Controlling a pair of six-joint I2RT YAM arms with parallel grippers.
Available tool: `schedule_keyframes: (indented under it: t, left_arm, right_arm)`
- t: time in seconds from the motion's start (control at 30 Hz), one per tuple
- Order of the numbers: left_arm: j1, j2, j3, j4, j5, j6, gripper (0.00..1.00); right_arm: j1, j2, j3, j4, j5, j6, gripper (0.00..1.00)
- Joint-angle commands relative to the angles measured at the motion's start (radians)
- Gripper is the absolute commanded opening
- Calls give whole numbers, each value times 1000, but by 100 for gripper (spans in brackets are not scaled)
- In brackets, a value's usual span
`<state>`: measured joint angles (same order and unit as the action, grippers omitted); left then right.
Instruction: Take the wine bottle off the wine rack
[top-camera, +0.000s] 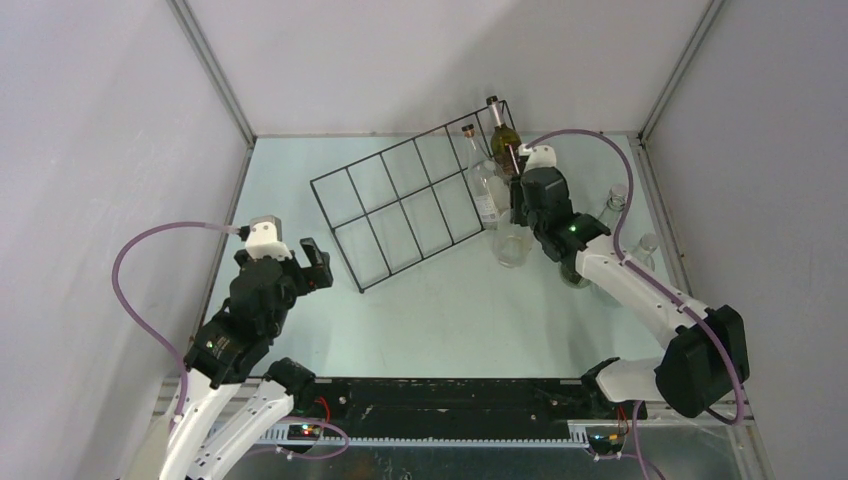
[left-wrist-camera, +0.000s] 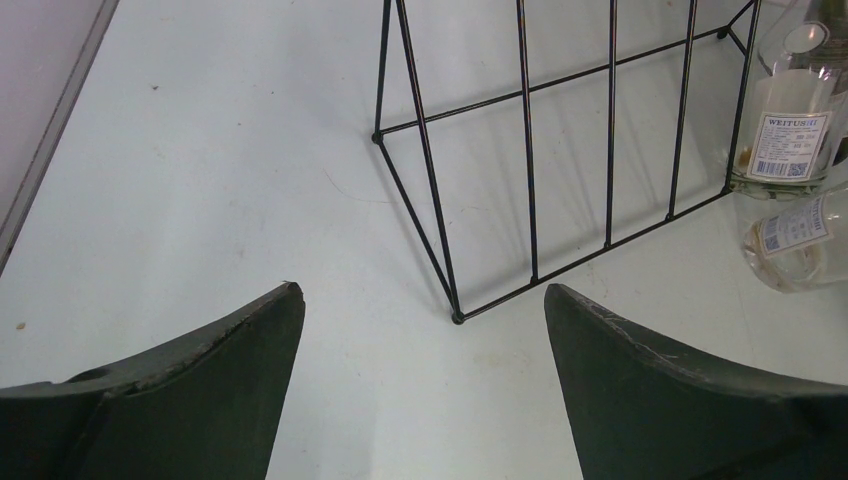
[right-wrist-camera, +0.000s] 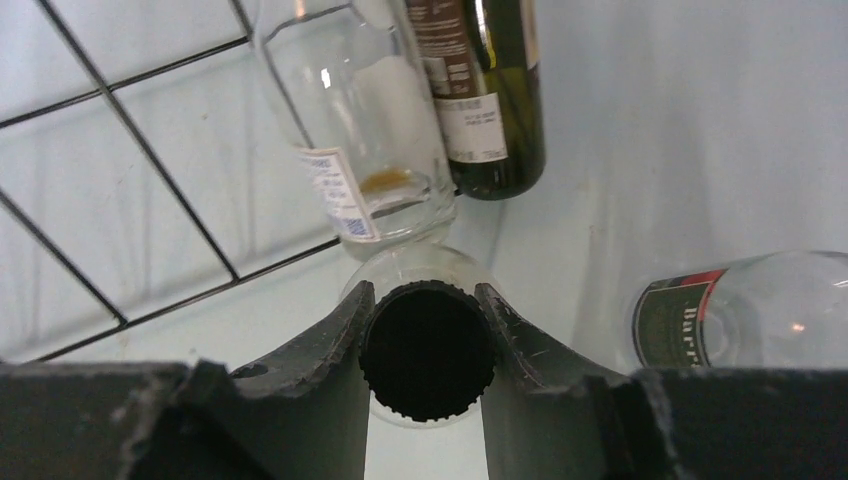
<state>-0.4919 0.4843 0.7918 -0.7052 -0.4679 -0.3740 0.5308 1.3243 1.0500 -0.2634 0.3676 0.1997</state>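
Right gripper (right-wrist-camera: 425, 300): its two fingers are closed on the black ridged cap of a clear wine bottle (right-wrist-camera: 425, 365). Only the right wrist view shows this grip. In the top view the wrist covers the cap, and only the bottle's glass body shows beneath it, upright on the table (top-camera: 440, 320).

The held bottle is outside the wine rack (top-camera: 405, 200), just off its near right corner, and the rack's wires run up and to the left of the fingers. Directly ahead of the fingers a second clear bottle (right-wrist-camera: 365, 150) with a white label leans in the rack's end compartment. Whether it touches the held bottle cannot be told. A dark green bottle (right-wrist-camera: 490, 100) stands just to its right at the rack's end, and whether it is inside the wires cannot be told. A bottle with a red and dark label (right-wrist-camera: 730, 315) stands further right, apart from these.

Left gripper (left-wrist-camera: 422, 290): its fingers are spread wide and hold nothing. Its wrist view shows the rack's left end corner resting on the table ahead of the fingertips, near but not touching. The top view places this gripper well apart from the held bottle, with the rack lying between the two.
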Motion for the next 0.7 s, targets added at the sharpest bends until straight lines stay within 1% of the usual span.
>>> schedule_keyframes:
  t: [0.0,0.23,0.5,0.67]
  left_arm:
    - [7,9,-3,30,0,18,97]
    - [7,19,-3,32,7,20,97]
    - [7,26,-4,32,11,20,97]
    - [7,33,-5,33,9,21,97]
  right_arm:
    - [-53,17,39,70,83,-55,1]
    - [-112,26,41,90,160,-55,0]
    - [-124,40,41,128,240,-107,1]
    - [-128,71,73,89,268,-100,3]
